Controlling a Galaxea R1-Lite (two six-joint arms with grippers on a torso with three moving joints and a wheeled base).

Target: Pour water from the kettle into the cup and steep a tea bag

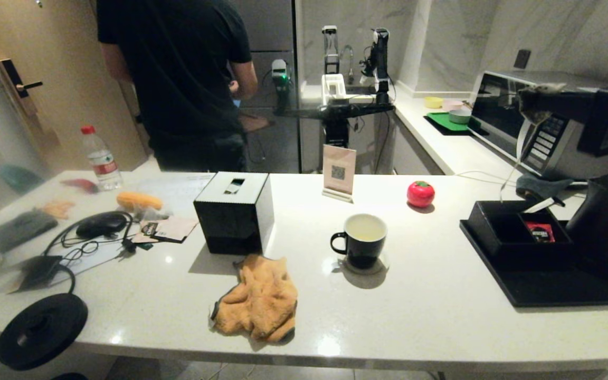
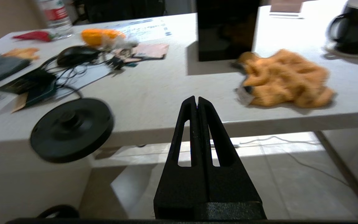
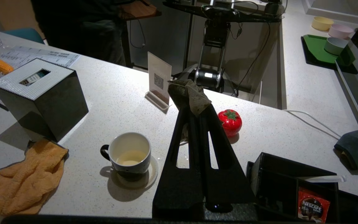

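Tea bag (image 3: 189,95) pinched at the tips of the right gripper (image 3: 197,107), clamped shut on it, pouch draping over the fingertips. Cup (image 3: 130,153) below and to the left of that pincer, mouth up, pale water (image 3: 130,159) low inside. Kettle (image 1: 607,224) under the right arm. Left gripper (image 2: 196,101) closed empty, off the counter edge, farther from cup.
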